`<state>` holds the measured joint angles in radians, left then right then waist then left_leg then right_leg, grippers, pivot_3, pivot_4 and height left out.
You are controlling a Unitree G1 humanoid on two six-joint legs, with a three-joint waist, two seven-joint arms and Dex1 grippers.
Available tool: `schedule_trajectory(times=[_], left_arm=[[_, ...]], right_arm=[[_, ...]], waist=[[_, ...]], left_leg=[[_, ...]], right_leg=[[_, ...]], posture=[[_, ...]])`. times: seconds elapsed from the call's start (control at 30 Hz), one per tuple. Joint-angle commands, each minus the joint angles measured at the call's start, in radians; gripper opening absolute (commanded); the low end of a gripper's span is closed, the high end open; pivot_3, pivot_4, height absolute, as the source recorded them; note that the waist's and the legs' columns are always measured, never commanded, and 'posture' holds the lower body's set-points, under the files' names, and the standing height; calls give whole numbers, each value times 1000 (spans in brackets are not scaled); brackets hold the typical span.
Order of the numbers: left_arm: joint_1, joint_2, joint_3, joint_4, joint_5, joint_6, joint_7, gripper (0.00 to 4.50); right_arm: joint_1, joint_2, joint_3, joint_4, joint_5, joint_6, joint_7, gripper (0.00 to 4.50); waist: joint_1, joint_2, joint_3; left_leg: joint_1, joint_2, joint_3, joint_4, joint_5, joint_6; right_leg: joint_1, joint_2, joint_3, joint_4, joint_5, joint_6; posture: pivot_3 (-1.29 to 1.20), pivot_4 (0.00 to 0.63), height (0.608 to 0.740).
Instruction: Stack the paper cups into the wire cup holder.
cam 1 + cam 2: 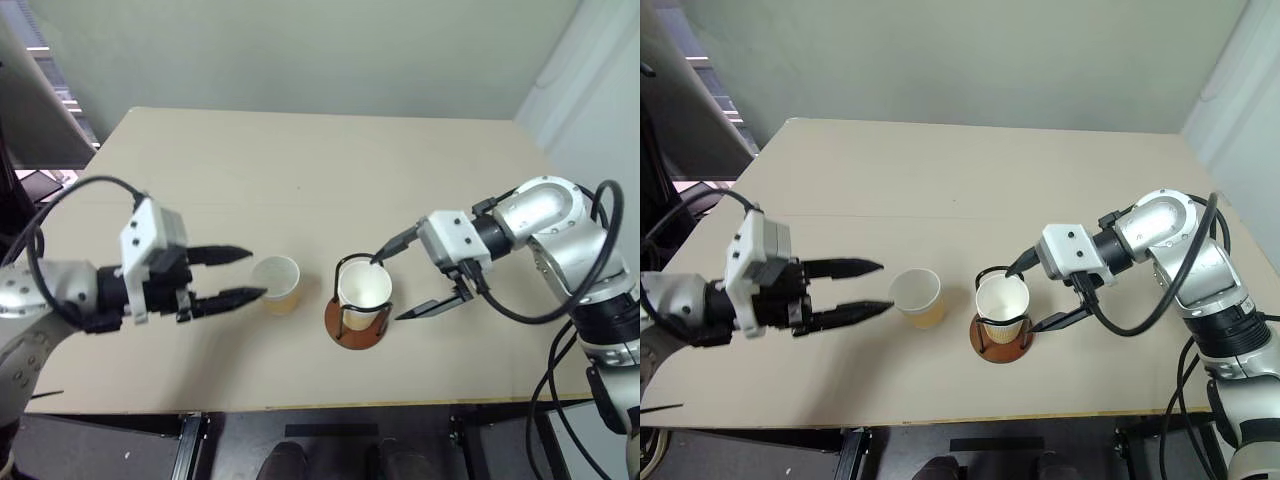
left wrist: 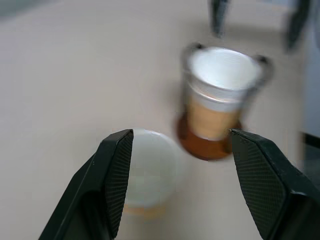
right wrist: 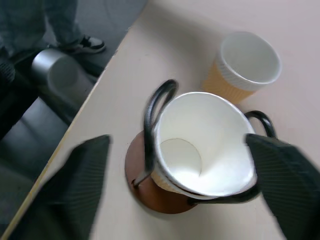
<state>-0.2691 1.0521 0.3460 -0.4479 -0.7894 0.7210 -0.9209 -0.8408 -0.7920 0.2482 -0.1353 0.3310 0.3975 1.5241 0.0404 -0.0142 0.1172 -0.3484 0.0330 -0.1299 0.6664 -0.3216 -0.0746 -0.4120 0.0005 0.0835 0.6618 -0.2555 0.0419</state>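
I see my right claw (image 1: 398,280) spread around the tan paper cup (image 1: 364,290) in the black wire holder (image 1: 355,322); left claw (image 1: 250,275) apart beside another tan cup (image 1: 277,283).

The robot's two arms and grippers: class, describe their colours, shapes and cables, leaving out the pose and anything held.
Both arms are rounded silver-grey metal segments with black joints. Each wrist carries a boxy white block, from which looped black cables run back along the arm. The left gripper and right gripper each end in two slim, pointed black jaws; the left wrist view shows a fine cross-hatched grip texture on their inner faces.
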Motion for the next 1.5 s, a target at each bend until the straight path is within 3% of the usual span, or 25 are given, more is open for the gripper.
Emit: schedule_trajectory(times=[0.03,0.1,0.3,0.67,0.87,0.97,1.2,1.5], left_arm=[[-113,25,-96,103,99,-49,-19,3265],[-160,42,-157,173,161,-85,-62,3265],[-355,12,-414,377,366,-212,-232,3265],[-551,-139,-619,629,580,-375,-405,3265],[-600,-221,-636,690,610,-421,-470,3265],[-610,-238,-637,711,614,-449,-517,2677],[-626,-245,-624,733,629,-472,-581,142],[-626,-235,-584,706,601,-459,-593,42]], right_arm=[[55,-46,-254,13,221,113,-6,4448],[98,-64,-377,3,375,223,-6,4448],[352,-123,-619,-192,519,339,-174,4448],[553,-155,-797,-414,685,401,-382,4448],[636,-160,-858,-469,730,393,-461,4448],[662,-165,-881,-482,752,392,-489,4500],[689,-177,-893,-480,761,368,-507,4500],[686,-192,-861,-453,734,331,-494,4500]], waist=[[8,0,0],[12,0,0],[18,-1,0],[1,-1,0],[2,-1,0],[2,-1,0],[2,-1,-1],[2,-1,-1]], left_leg=[[0,-1,0,0,0,0],[-1,-1,0,0,0,0],[-2,0,1,-3,0,-1],[-2,-1,2,0,0,1],[-5,-1,0,0,0,2],[-6,-1,0,1,0,5],[-7,-1,0,3,-1,6],[-8,-1,-1,4,-1,7]], right_leg=[[0,0,0,0,0,0],[0,-1,0,-2,0,0],[0,1,0,-7,0,0],[2,0,1,-8,2,5],[2,1,0,-14,5,9],[2,0,1,-16,6,12],[2,0,1,-17,8,14],[2,0,1,-17,8,15]], posture=[[0,150,740],[0,150,740],[0,150,740],[0,150,740],[0,150,740],[0,150,740],[0,150,740],[0,150,740]])
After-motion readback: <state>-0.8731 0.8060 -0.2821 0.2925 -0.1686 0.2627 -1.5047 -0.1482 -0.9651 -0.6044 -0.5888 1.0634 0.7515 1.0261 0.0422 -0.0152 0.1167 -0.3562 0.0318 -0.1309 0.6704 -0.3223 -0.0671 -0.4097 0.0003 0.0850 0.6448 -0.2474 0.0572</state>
